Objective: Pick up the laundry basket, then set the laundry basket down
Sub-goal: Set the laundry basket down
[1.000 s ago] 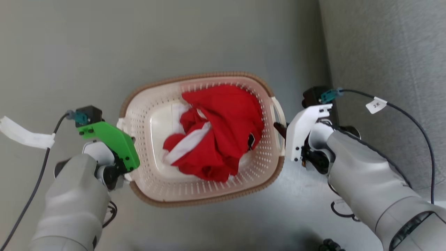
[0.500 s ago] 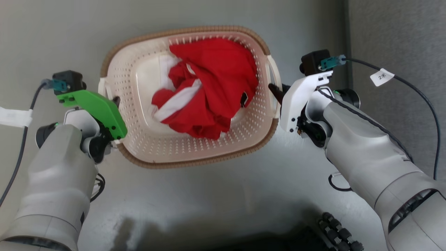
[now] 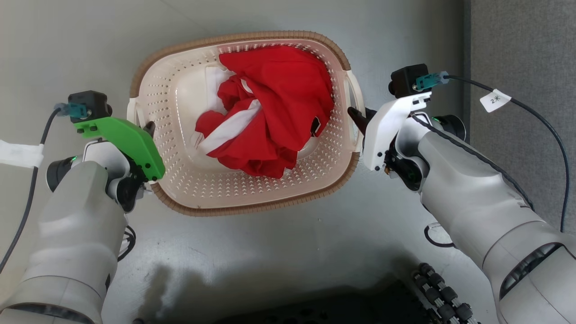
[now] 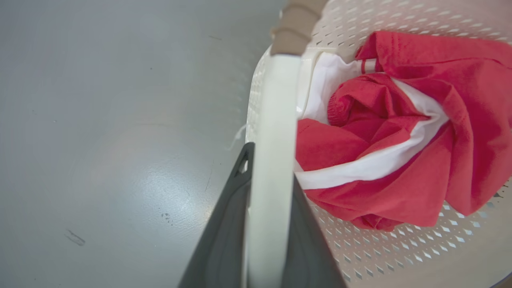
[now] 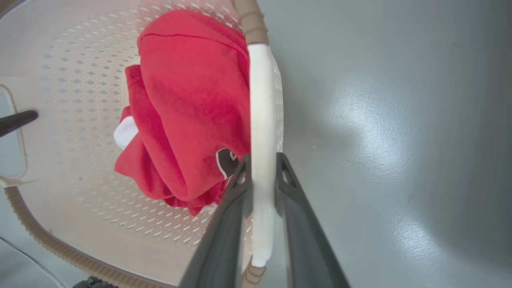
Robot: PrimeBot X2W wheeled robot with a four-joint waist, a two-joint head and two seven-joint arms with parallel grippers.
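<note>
Grey floor (image 3: 270,252); grippers (image 4: 270,168) (image 5: 262,158) seemingly clamp basket (image 3: 234,209) handles (image 4: 276,100).

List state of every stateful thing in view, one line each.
laundry basket: upright, open top, holding clothing; on or off the floor cannot be told.
red and white garment: crumpled, lying inside the basket.
left hand: shut on the side handle, one finger each side.
right hand: shut on the opposite side handle, one finger each side.
</note>
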